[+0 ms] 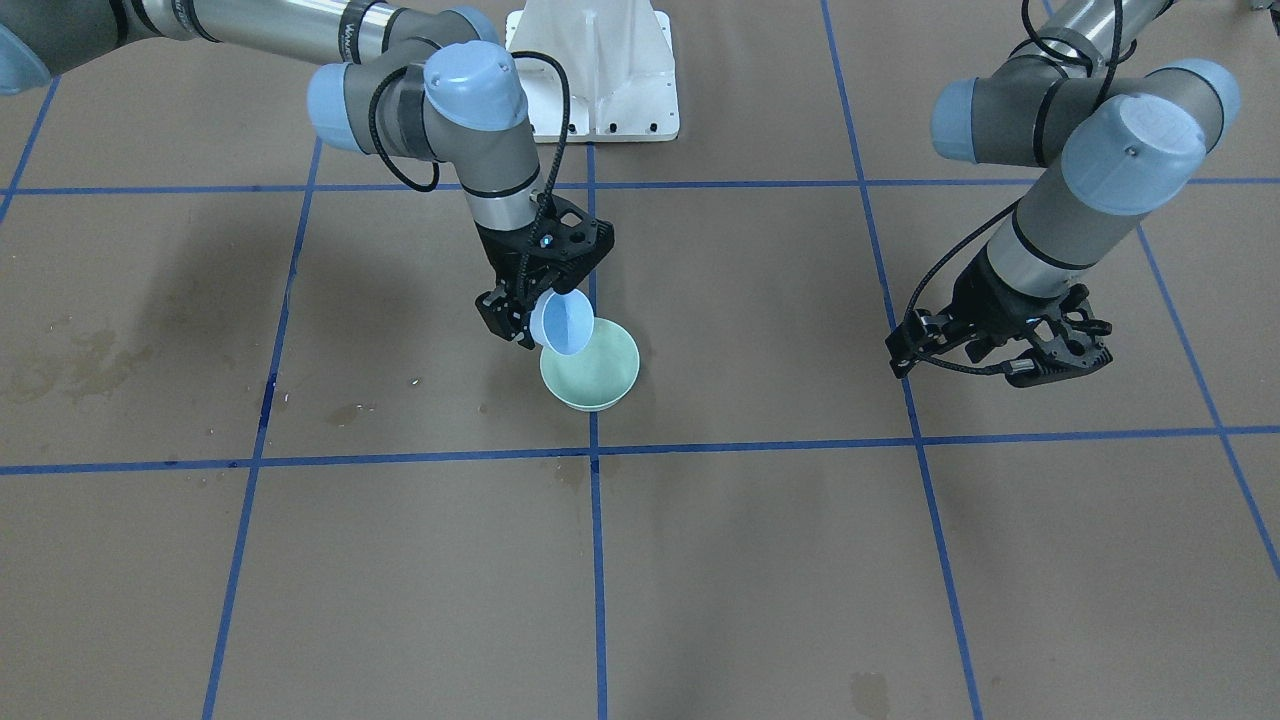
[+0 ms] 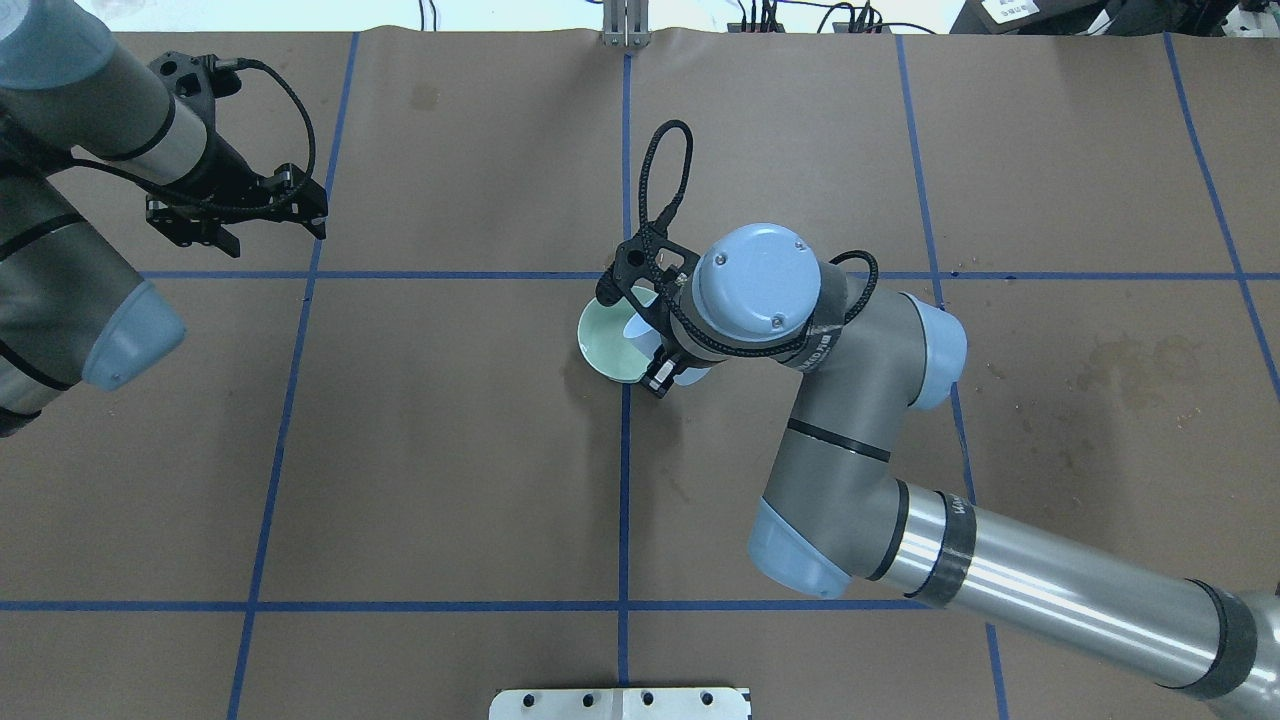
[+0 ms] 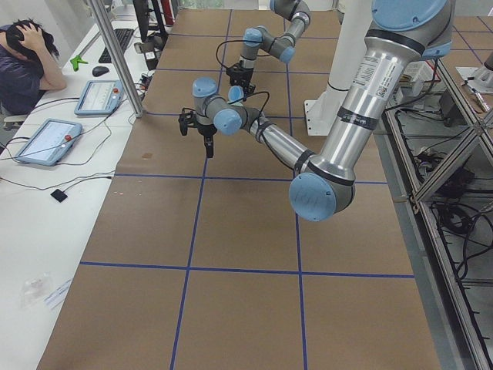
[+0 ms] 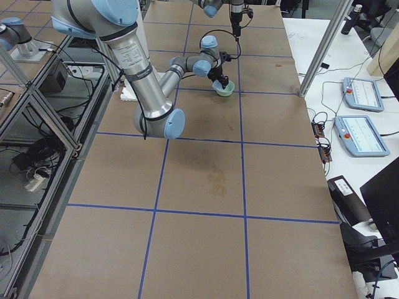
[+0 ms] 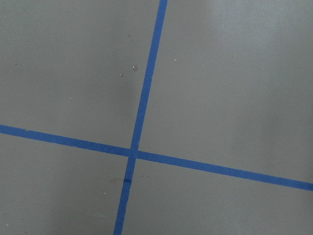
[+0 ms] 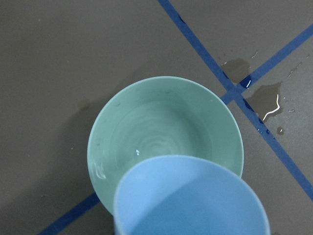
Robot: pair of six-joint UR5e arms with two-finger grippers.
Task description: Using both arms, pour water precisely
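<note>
- Far left in the overhead view, left arm (image 2: 45,270) enters at 9 o'clock.
- Left gripper (image 2: 262,225) hangs over bare paper (image 2: 450,450), fingers spread wide and holding nothing. It is well apart from the bowl, at the bowl's 10 o'clock.
- Left wrist view shows only paper and crossing blue tape (image 5: 142,98).
- Centre of the overhead view: green bowl (image 2: 608,340) sits upright on the paper, its middle over the vertical tape line.
- Blue cup (image 1: 563,322) is tipped steeply with its mouth facing the bowl.
  - In the front view it overlaps the bowl's rim at 10 o'clock.
  - In the right wrist view it fills the 6 o'clock side.
  - Cannot tell whether cup and rim touch.
- Right gripper (image 1: 535,315) is clamped on the cup, with the wrist directly above it in the overhead view.
- Water (image 6: 149,144) is in the bowl. It shows only as faint ripple rings and a small glint near the bottom in the right wrist view.
- Small wet puddles (image 6: 266,98) lie on the paper by the tape crossing, at the bowl's 2 o'clock in that view, just beside the bowl.
- Right arm (image 2: 840,450) reaches in from 4 o'clock in the overhead view.
- Far right, a dark dried stain (image 2: 1130,365) sits at the bowl's 3 o'clock, well apart.
</note>
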